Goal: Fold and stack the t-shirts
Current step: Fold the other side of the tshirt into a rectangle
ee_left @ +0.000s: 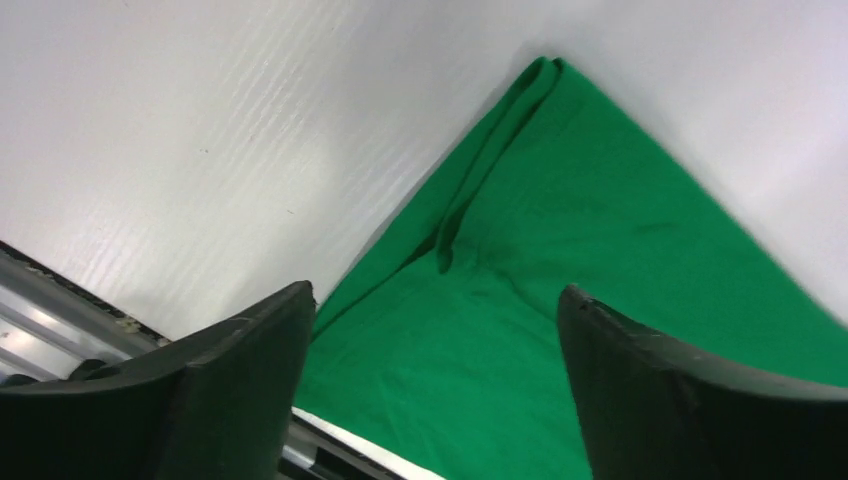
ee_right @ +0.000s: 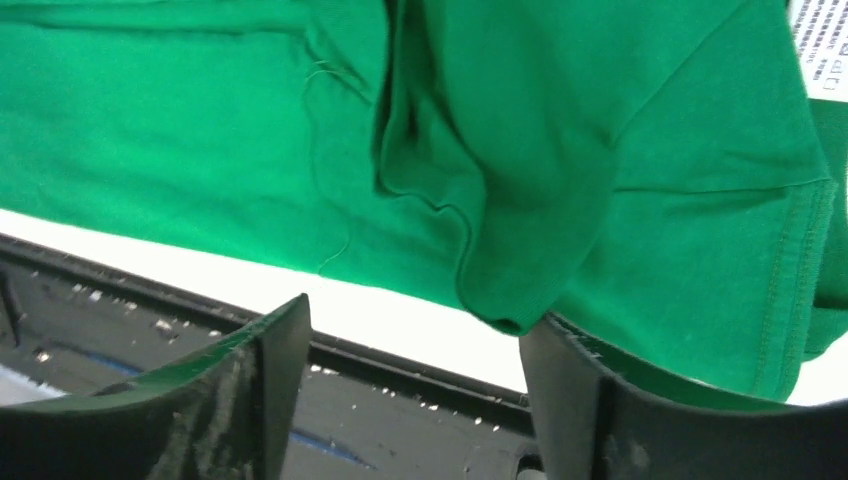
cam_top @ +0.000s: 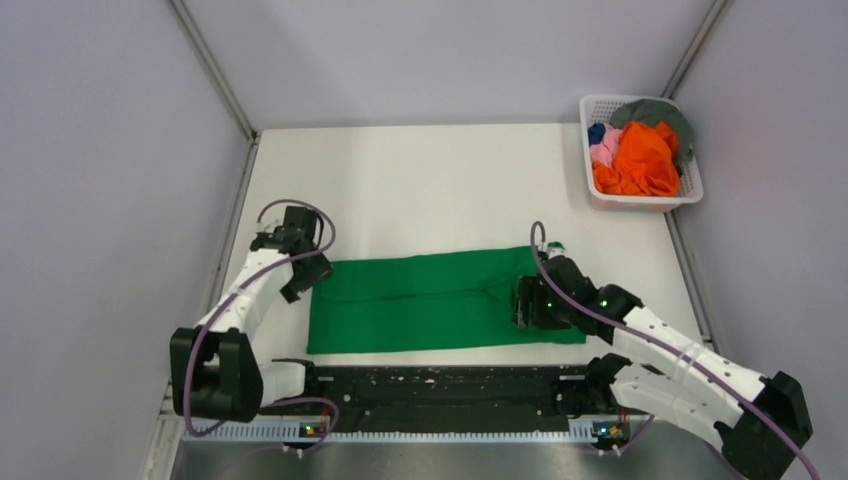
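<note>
Green t-shirt (cam_top: 430,300) is lying folded lengthwise, long axis running left-right across the table (cam_top: 450,180); left claw (cam_top: 305,275) and right claw (cam_top: 522,303) are hovering spread wide, empty, at its opposite ends.

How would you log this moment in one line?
green shirt: flat on table | left gripper: open, at one end | right gripper: open, at other end | basket: more shirts

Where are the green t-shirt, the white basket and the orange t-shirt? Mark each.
green t-shirt (cam_top: 420,300), top external view, middle of the flat cloth.
white basket (cam_top: 650,203), top external view, its near wall.
orange t-shirt (cam_top: 645,160), top external view, centre of the bunched cloth.
</note>
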Controlling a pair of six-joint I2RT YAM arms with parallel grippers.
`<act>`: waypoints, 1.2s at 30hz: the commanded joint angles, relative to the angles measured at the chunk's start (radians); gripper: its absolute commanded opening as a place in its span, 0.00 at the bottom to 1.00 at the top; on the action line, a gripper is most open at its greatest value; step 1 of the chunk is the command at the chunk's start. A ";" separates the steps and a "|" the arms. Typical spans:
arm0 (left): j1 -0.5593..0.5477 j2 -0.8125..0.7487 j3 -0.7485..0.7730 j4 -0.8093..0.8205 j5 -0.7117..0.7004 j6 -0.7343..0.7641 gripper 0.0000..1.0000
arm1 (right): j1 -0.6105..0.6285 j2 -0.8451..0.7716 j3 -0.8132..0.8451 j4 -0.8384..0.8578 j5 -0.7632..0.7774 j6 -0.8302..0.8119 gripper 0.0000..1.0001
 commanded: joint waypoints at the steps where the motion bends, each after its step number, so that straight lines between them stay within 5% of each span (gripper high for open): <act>1: -0.001 -0.154 0.026 0.011 0.051 0.001 0.99 | 0.012 -0.046 0.060 0.012 -0.024 -0.021 0.79; 9: -0.002 -0.146 0.026 0.156 0.266 0.062 0.99 | 0.013 0.008 0.198 0.091 0.040 -0.114 0.83; 13: -0.010 -0.084 0.013 0.210 0.339 0.068 0.99 | 0.013 0.019 0.205 0.141 0.170 -0.134 0.98; 16: -0.020 -0.041 0.003 0.248 0.353 0.066 0.99 | 0.012 0.063 0.161 0.217 0.198 -0.118 0.99; 28: -0.059 0.114 0.000 0.298 0.354 0.074 0.99 | 0.015 0.478 0.142 0.495 -0.143 -0.237 0.97; 36: -0.064 0.123 -0.007 0.299 0.346 0.072 0.99 | 0.103 0.354 0.074 0.502 -0.319 -0.289 0.95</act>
